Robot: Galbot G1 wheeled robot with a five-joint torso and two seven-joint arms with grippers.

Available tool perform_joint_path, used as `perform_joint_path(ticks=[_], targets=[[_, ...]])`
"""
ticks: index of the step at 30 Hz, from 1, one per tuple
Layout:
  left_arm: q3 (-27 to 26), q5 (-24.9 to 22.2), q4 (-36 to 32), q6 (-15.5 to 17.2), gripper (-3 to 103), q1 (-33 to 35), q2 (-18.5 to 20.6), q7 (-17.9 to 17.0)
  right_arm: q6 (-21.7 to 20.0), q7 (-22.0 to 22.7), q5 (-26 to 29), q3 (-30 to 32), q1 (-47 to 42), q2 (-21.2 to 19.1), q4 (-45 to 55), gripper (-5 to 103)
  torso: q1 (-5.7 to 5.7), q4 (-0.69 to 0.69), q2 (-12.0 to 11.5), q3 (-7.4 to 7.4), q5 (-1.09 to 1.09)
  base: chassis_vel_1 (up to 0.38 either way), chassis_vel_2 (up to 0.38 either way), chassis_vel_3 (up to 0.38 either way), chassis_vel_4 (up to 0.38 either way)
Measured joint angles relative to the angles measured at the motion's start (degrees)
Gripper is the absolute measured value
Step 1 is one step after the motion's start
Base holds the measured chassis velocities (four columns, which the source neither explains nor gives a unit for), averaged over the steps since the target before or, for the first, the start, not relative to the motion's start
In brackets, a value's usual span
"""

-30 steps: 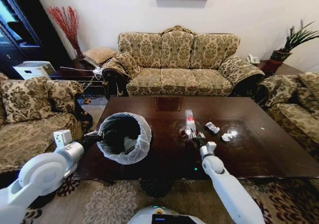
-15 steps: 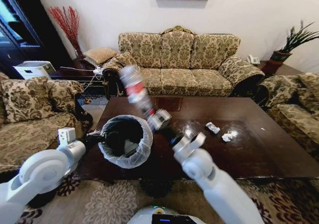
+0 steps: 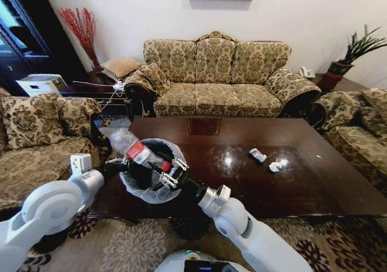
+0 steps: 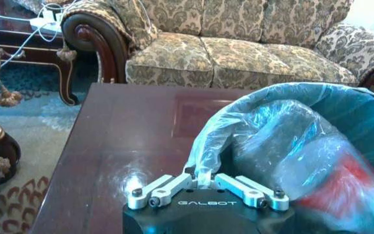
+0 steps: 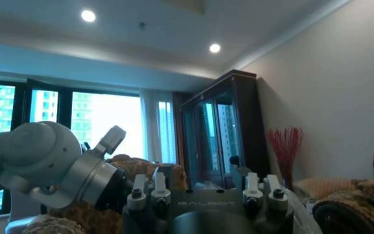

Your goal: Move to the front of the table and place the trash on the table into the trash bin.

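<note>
The dark glossy worktop (image 3: 314, 181) stands before a patterned sofa (image 3: 221, 78), with an armchair (image 3: 36, 133) at the robot's left. The trash bin (image 3: 172, 181), black with a whitish bag liner (image 4: 239, 126) folded over its rim, is at the worktop's near left corner. The left end effector (image 4: 203, 183) is clamped on the liner at the bin's rim. The right end effector (image 3: 166, 170) hangs over the bin's mouth, opening to let go of a clear plastic bottle (image 3: 130, 146) with a red label; the bottle tilts up and away to the left, above the bin. A small wrapper (image 3: 257, 155) and crumpled white paper (image 3: 278, 164) lie near each other on the worktop, well apart from the bin
</note>
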Motion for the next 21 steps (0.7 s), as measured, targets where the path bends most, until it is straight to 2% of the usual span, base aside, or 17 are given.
perform_joint_path(ticks=[2, 4, 5, 6, 7, 8, 9, 10, 11, 12, 14, 15, 16, 21], targets=[[0.0, 0.0, 0.2, 0.0, 0, -0.1, -0.1, 0.1, 1.0, 0.0, -0.3, 0.8, -0.5, -0.1, 0.1, 69, 0.0, 0.0, 0.0, 0.0, 0.0, 0.0, 0.0, 0.0, 0.0], [0.1, 0.0, 0.3, 0.0, 0, -0.1, -0.2, 0.1, 1.4, 0.2, -0.1, 1.3, -0.8, -0.1, 0.4, 69, 0.0, 0.0, 0.0, 0.0, 0.0, 0.0, 0.0, 0.0, 0.0], [0.1, 0.1, 0.6, -0.1, 0, -0.1, -0.5, 0.1, 1.9, 1.1, 0.2, 2.4, -1.4, 0.0, 1.1, 75, 0.0, 0.0, 0.0, 0.0, 0.0, 0.0, 0.0, 0.0, 0.0], [0.1, 0.1, 0.6, -0.1, 0, -0.1, -0.5, 0.1, 1.9, 1.1, 0.2, 2.4, -1.4, 0.0, 1.1, 75, 0.0, 0.0, 0.0, 0.0, 0.0, 0.0, 0.0, 0.0, 0.0], [0.1, 0.3, 0.8, -0.1, 0, -0.1, -1.0, 0.1, 2.7, 3.2, 0.8, 4.8, -2.9, 0.3, 1.9, 85, 0.0, 0.0, 0.0, 0.0, 0.0, 0.0, 0.0, 0.0, 0.0], [0.1, 0.6, 0.9, -0.1, 0, 0.0, -1.6, 0.2, 3.9, 5.8, 1.5, 8.0, -5.0, 0.7, 2.1, 91, 0.0, 0.01, 0.0, 0.0, 0.0, 0.0, 0.0, 0.0, 0.0], [0.1, 0.7, 0.9, -0.1, 0, 0.0, -2.0, 0.2, 4.1, 7.0, 1.8, 10.0, -6.1, 1.0, 2.0, 91, 0.0, 0.01, 0.0, 0.0, 0.0, 0.0, 0.0, 0.0, 0.0], [0.1, 0.9, 0.9, -0.1, 0, 0.1, -2.3, 0.2, 3.5, 9.1, 2.5, 14.3, -8.5, 1.5, 1.3, 95, 0.0, 0.02, 0.0, -0.01, 0.0, 0.0, 0.0, 0.0, 0.0], [0.1, 0.9, 0.9, -0.1, 0, 0.1, -2.3, 0.2, 3.5, 9.1, 2.5, 14.3, -8.5, 1.5, 1.3, 95, 0.0, 0.02, 0.0, -0.01, 0.0, 0.0, 0.0, 0.0, 0.0], [0.1, 1.0, 0.9, -0.2, 0, 0.1, -2.6, 0.2, 1.2, 12.4, 4.3, 20.1, -11.6, 2.0, -0.7, 98, -0.01, 0.0, 0.0, 0.0, 0.01, 0.0, 0.0, 0.0, 0.0], [0.1, 1.0, 0.8, -0.3, 0, 0.0, -2.8, 0.3, -2.4, 16.8, 9.4, 27.5, -14.5, 1.9, -4.7, 100, 0.0, -0.02, 0.0, 0.0, 0.01, 0.0, 0.0, 0.0, 0.0], [0.1, 1.0, 0.8, -0.3, 0, 0.0, -2.8, 0.3, -2.4, 16.8, 9.4, 27.5, -14.5, 1.9, -4.7, 100, 0.0, -0.02, 0.0, 0.0, 0.01, 0.0, 0.0, 0.0, 0.0], [0.1, 1.0, 0.8, -0.3, 0, -0.1, -3.0, 0.3, -3.5, 18.4, 12.3, 31.5, -15.0, 1.4, -8.4, 100, 0.0, -0.01, 0.0, 0.0, 0.03, 0.0, 0.0, 0.0, 0.0], [0.5, 1.3, 0.8, -0.3, 0, -0.2, -3.6, 0.3, -1.9, 18.8, 12.6, 36.7, -13.5, 0.4, -18.8, 100, 0.0, 0.0, 0.0, 0.0, 0.01, -0.029, -0.024, 0.037, 0.031]])
